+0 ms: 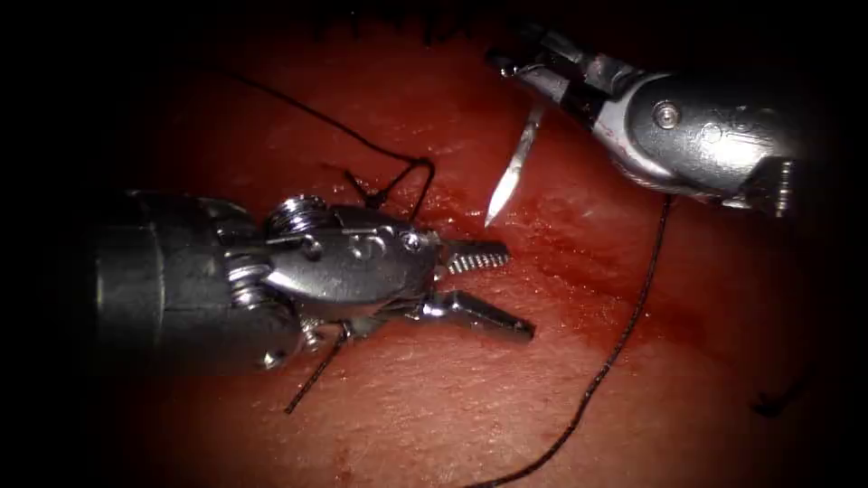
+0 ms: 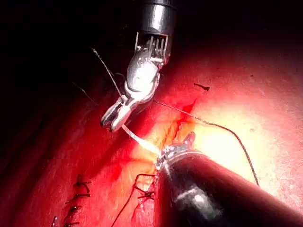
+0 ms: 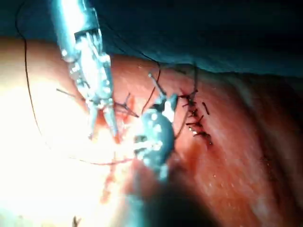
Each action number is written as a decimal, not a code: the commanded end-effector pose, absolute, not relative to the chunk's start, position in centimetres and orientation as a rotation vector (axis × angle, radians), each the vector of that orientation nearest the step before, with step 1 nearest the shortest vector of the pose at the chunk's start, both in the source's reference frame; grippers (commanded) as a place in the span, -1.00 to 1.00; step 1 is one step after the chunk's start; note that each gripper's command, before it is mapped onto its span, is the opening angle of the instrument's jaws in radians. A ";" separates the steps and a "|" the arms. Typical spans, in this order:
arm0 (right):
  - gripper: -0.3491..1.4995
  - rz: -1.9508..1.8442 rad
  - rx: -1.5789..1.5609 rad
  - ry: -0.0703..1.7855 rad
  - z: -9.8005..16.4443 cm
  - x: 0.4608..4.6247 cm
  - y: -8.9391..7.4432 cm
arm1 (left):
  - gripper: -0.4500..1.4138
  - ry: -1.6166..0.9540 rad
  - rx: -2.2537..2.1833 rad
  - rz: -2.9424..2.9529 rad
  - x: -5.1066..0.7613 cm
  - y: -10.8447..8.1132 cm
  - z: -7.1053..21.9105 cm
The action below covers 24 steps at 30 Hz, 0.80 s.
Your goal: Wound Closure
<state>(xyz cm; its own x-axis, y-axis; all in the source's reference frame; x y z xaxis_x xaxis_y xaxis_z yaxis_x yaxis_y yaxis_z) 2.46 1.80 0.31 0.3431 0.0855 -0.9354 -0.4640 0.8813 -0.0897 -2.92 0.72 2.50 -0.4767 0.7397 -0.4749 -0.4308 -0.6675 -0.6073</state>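
My right tool (image 1: pixel 524 77) comes in from the upper right, jaws shut on the curved needle (image 1: pixel 511 172) near its rear end. The needle's point hangs down over the cut (image 1: pixel 588 271), just above the tissue (image 1: pixel 434 398); I cannot tell if it touches. Black thread (image 1: pixel 633 316) trails from the needle down across the tissue's right side. My left tool (image 1: pixel 515 294) lies low on the left, jaws open and holding nothing, tips just below the needle's point. The left wrist view shows the right tool (image 2: pixel 113 122) gripping the needle (image 2: pixel 137 139). The left tool's (image 3: pixel 102 127) open jaws appear in the right wrist view.
A tied knot (image 1: pixel 407 176) sits on the cut just above the left tool, its thread running up to the left. A loose thread end (image 1: pixel 312 380) lies under the left tool. Several finished stitches (image 3: pixel 195 120) line the cut further along. Red fluid wets the tissue.
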 end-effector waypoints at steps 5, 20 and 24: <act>-1.00 0.323 -0.407 1.162 0.5 2.64 1.8 | -0.15 -0.514 -0.906 2.193 -2.93 0.7 2.6; -1.00 0.239 -0.474 1.147 0.7 2.71 1.8 | -0.17 -0.395 -0.804 2.263 -2.57 0.7 2.6; -1.00 0.219 -0.489 1.142 0.7 2.71 1.8 | -0.21 -0.384 -0.785 2.270 -2.58 0.6 2.7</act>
